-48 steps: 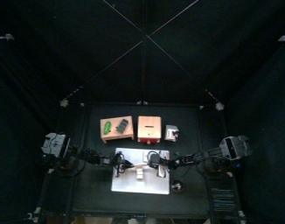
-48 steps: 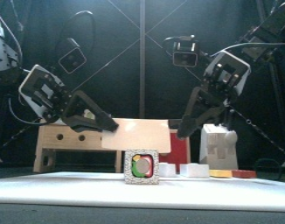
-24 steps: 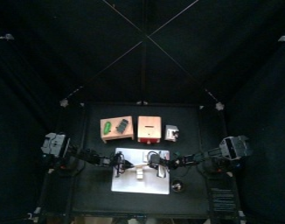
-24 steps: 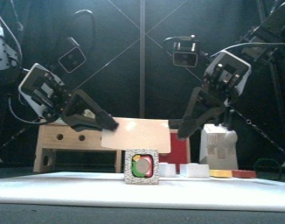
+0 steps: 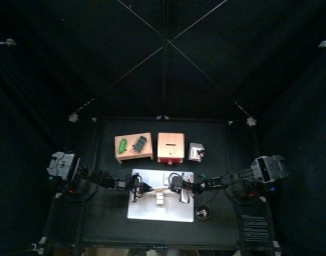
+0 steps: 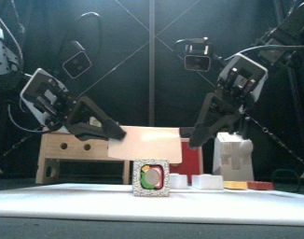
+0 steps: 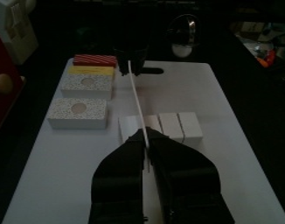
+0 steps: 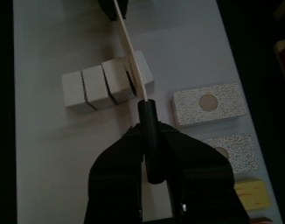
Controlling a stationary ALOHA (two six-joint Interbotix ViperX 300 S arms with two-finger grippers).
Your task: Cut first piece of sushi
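A white sushi roll point(image 7: 163, 128) lies on the white cutting board point(image 7: 215, 96), split into a few pieces; it also shows in the right wrist view point(image 8: 100, 85). The front view shows its end point(image 6: 149, 177) with green and red filling. A knife with a thin white blade point(image 7: 132, 96) spans between both grippers, over one end piece of the roll. My right gripper point(image 8: 151, 129) is shut on the knife's black handle point(image 8: 149, 144). My left gripper point(image 7: 142, 142) is shut on the blade's other end. The blade point(image 8: 132, 54) runs along the roll's end piece.
Two white rice blocks point(image 7: 80, 111) point(image 7: 89, 81) and a red and a yellow piece point(image 7: 96, 60) lie on the board beside the roll. Behind the board stand a wooden box point(image 6: 82, 154), a red box point(image 5: 169, 147) and a white box point(image 6: 230, 154).
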